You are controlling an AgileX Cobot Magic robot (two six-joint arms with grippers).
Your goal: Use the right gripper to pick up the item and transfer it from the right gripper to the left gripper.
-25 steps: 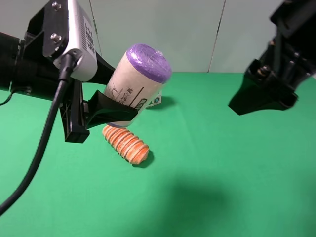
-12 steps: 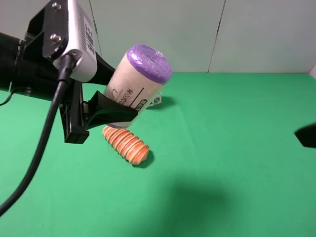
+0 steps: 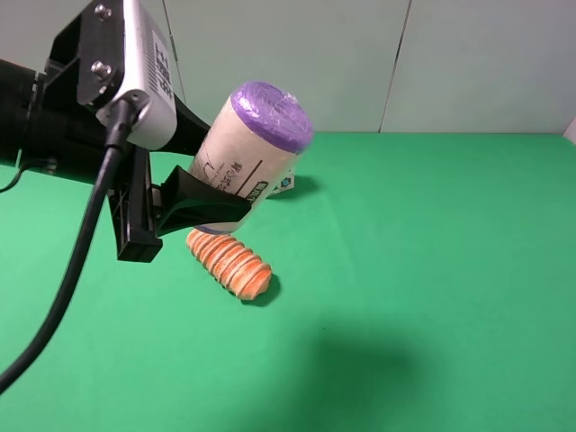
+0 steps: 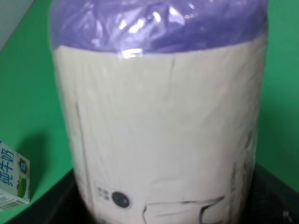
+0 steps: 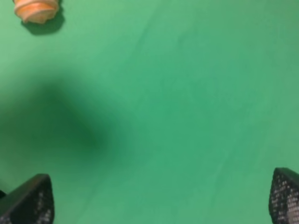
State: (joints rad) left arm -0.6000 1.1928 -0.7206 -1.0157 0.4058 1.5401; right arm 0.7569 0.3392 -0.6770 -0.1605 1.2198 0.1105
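Observation:
The item [image 3: 252, 153], a cream roll with purple ends and a small printed label, hangs tilted above the green table with my left gripper [image 3: 193, 193] shut on its lower part. The left wrist view is filled by the item [image 4: 163, 121]. That gripper carries a silver-grey box [image 3: 148, 76] with a black cable. My right gripper [image 5: 163, 196] is out of the exterior view; its own wrist view shows the two black fingertips [image 5: 30, 200] far apart over bare green cloth, open with nothing between them.
An orange ridged bread loaf [image 3: 229, 261] lies on the green table [image 3: 423, 270] just below the held roll, its end also showing as the loaf [image 5: 36, 10]. A blue-white milk carton [image 3: 284, 183] stands behind the roll, seen too as the carton [image 4: 11, 179].
The right arm, at the upper right a second ago, has dropped to the right edge and then left the exterior view. The left gripper and the roll have stayed still.

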